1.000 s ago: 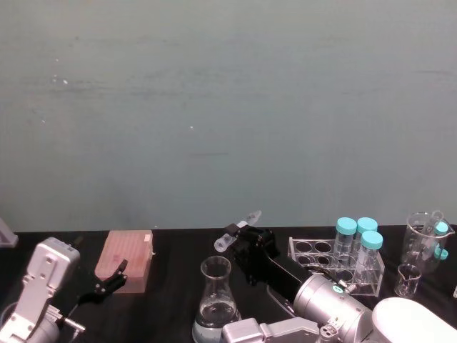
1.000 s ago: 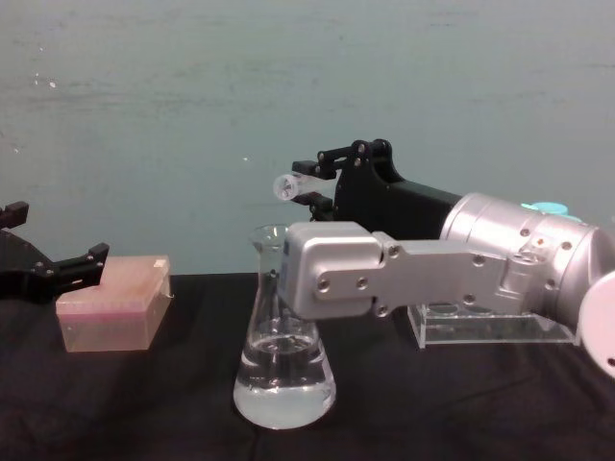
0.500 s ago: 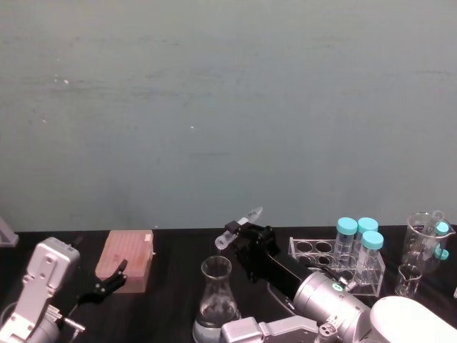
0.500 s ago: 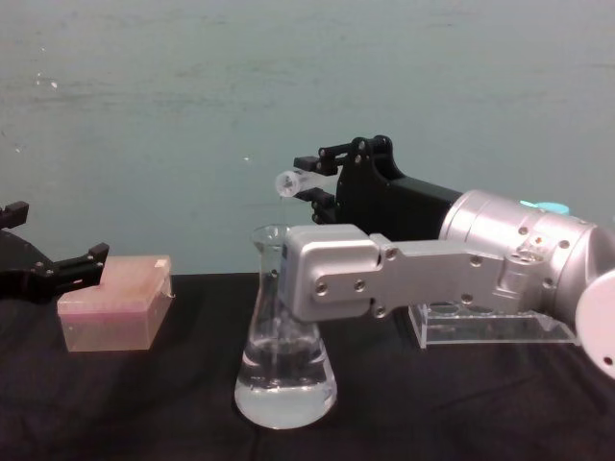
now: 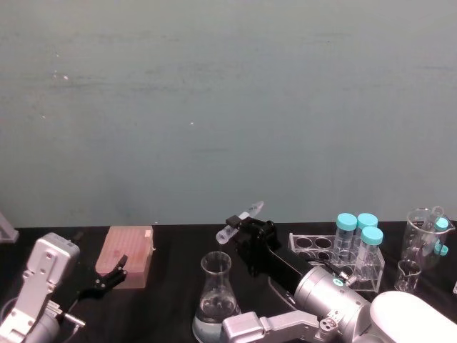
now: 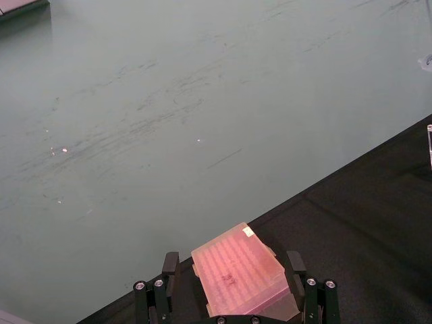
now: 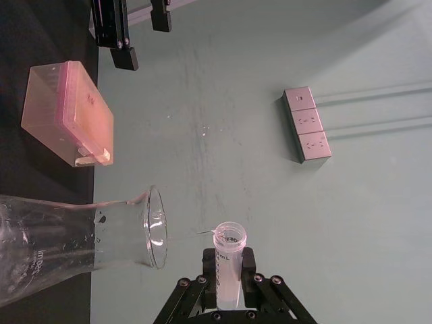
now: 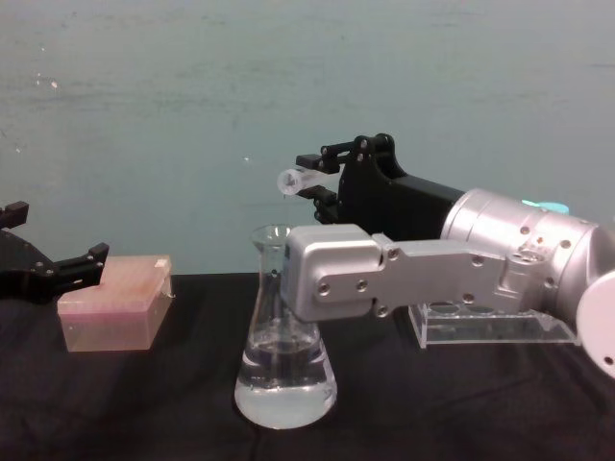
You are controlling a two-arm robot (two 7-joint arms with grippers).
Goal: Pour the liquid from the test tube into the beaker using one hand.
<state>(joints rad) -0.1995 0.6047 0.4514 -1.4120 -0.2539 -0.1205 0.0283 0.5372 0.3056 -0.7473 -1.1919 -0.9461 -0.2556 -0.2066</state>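
The beaker [image 8: 283, 360], a clear conical flask with clear liquid in its wide base, stands at the table's front centre [image 5: 216, 294]. My right gripper [image 8: 322, 181] is shut on the small clear test tube [image 8: 294, 179], held almost level above the flask's rim with its open mouth pointing left. In the head view the test tube [image 5: 240, 219] sticks out of the right gripper [image 5: 246, 227], just beyond the flask. The right wrist view shows the test tube [image 7: 227, 260] open-mouthed beside the beaker's neck [image 7: 81, 236]. I cannot make out liquid inside the tube. My left gripper [image 8: 53, 269] rests open at the far left.
A pink tip box [image 8: 112, 309] lies in front of the left gripper [image 6: 231, 264]. A clear acrylic rack [image 5: 330, 254] with teal-capped tubes [image 5: 359, 239] stands at the right, with more glassware [image 5: 423, 239] beyond it. A teal wall backs the black table.
My right gripper has lifted the test tube slightly higher over the flask. The left arm has not moved.
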